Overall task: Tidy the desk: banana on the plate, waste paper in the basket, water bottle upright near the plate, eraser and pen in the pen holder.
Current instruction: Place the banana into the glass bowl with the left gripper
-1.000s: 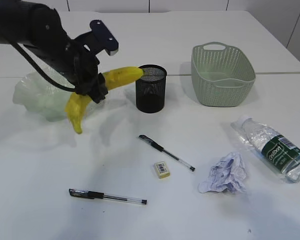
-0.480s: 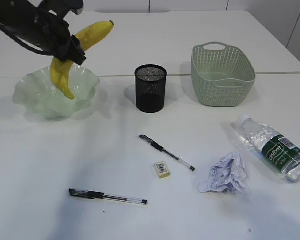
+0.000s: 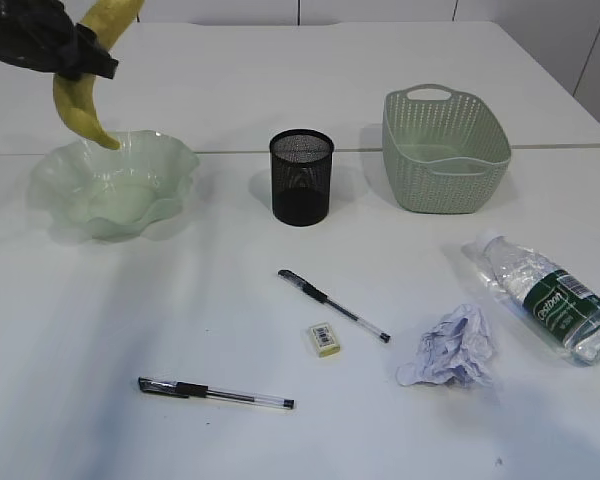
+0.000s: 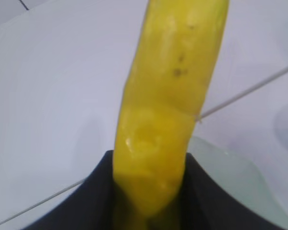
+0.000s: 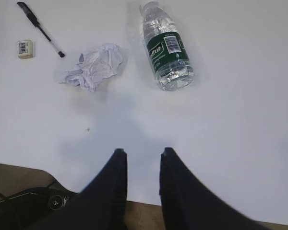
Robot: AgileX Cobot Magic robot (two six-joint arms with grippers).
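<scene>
Meanwhile we had swung the left gripper (image 3: 78, 58), clenched on the banana (image 3: 80, 100), up and leftward from beside the pen holder (image 3: 301, 177) until its lower tip hung just over the plate (image 3: 180, 160) at the rim's eleven o'clock. Further right, the eraser (image 3: 324, 339), waste paper (image 3: 450, 348) and water bottle (image 3: 550, 297) lay unmoved; our right gripper (image 5: 140, 160) hovered empty, jaws apart. We judged lowering and releasing came next.

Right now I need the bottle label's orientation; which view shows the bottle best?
The right wrist view: the bottle lies whole and close, label facing up. The exterior view shows it smaller, at the right edge. The left wrist view misses it.
</scene>
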